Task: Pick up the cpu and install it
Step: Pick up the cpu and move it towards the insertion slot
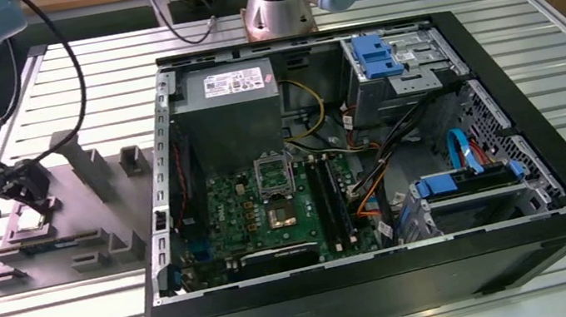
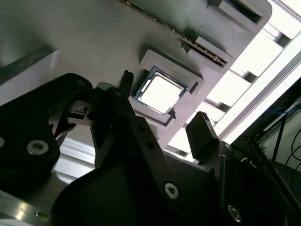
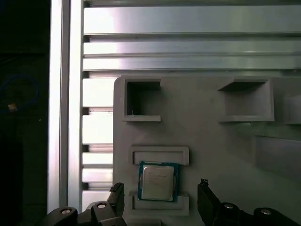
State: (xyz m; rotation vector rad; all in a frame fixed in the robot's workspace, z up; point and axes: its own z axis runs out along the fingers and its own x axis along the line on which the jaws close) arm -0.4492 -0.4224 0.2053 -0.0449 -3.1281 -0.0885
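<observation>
Where the grey fixture plate (image 1: 118, 221) lies beside the open computer case (image 1: 370, 288) in the exterior view, the gripper (image 1: 28, 190) hangs low over the plate's end farthest from the case; what sits under it is hard to make out. In the second wrist view the cpu (image 2: 160, 92) lies flat in a framed pocket of the plate, between the spread fingers (image 2: 202, 132), untouched. In the first wrist view the jaws stand released either side of it; its lid's faint print cannot be read.
</observation>
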